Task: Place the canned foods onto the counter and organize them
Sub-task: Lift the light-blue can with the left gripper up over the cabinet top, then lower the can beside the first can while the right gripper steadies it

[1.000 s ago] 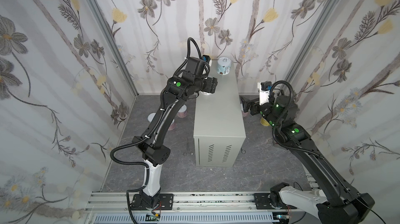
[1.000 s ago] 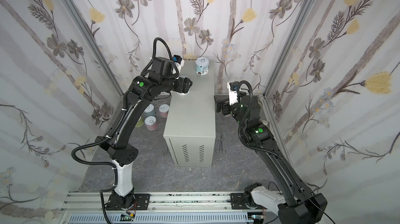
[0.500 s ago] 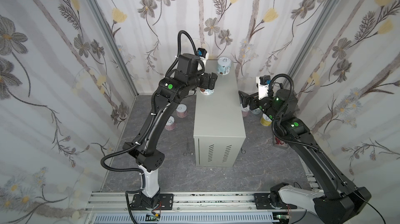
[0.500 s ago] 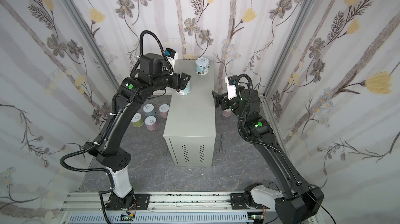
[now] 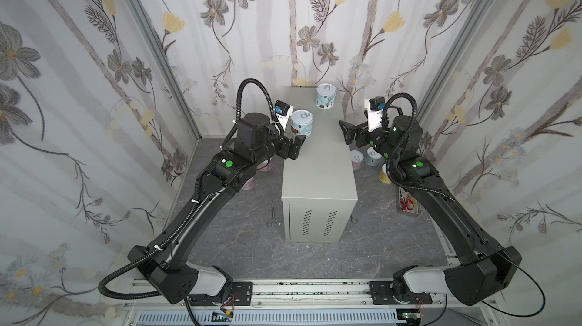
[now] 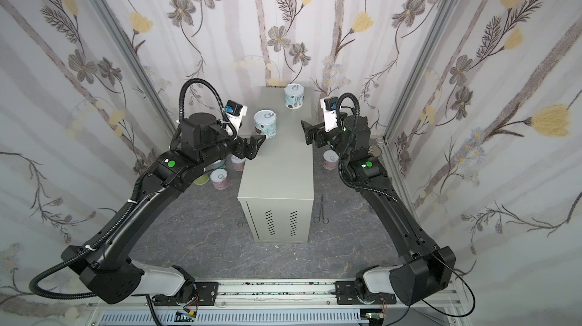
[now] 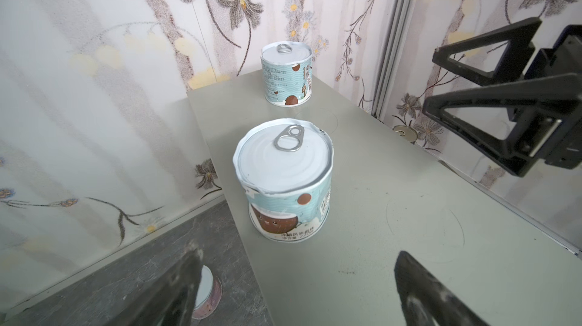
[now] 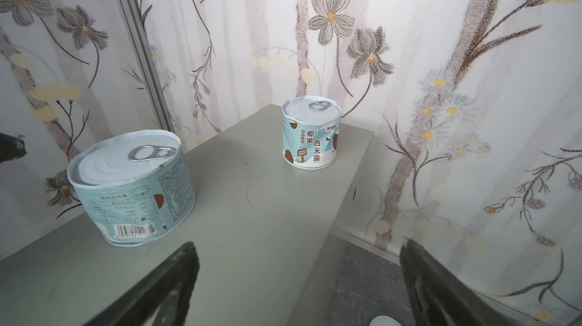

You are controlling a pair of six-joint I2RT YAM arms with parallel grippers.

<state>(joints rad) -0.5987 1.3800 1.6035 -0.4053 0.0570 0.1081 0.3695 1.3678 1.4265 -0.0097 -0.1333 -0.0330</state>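
The counter [image 5: 318, 167] [image 6: 277, 170] is a tall grey cabinet in both top views. Two blue cans stand on its top: a near can [image 5: 301, 123] [image 6: 265, 123] [image 7: 283, 179] [image 8: 132, 182] by the left edge and a far can [image 5: 326, 96] [image 6: 293, 96] [image 7: 286, 77] [image 8: 311, 133] at the back. My left gripper [image 5: 296, 146] [image 6: 255, 144] [image 7: 299, 261] is open and empty, just short of the near can. My right gripper [image 5: 345, 130] [image 6: 305, 132] [image 8: 299, 247] hangs open and empty over the counter's right edge. More cans sit on the floor: pink ones [image 6: 220, 179] [image 6: 237, 162] on the left, others [image 5: 356, 159] [image 5: 373, 156] on the right.
Forceps [image 5: 273, 214] [image 6: 321, 211] lie on the dark floor on either side of the counter. A small tray with red scissors [image 5: 407, 203] sits under my right arm. A yellow can [image 5: 385, 174] stands by that arm. Flowered walls close in on three sides.
My left gripper opened, let go of the near blue can on the counter and drew back from it. My right gripper rose and came in to the counter's right edge.
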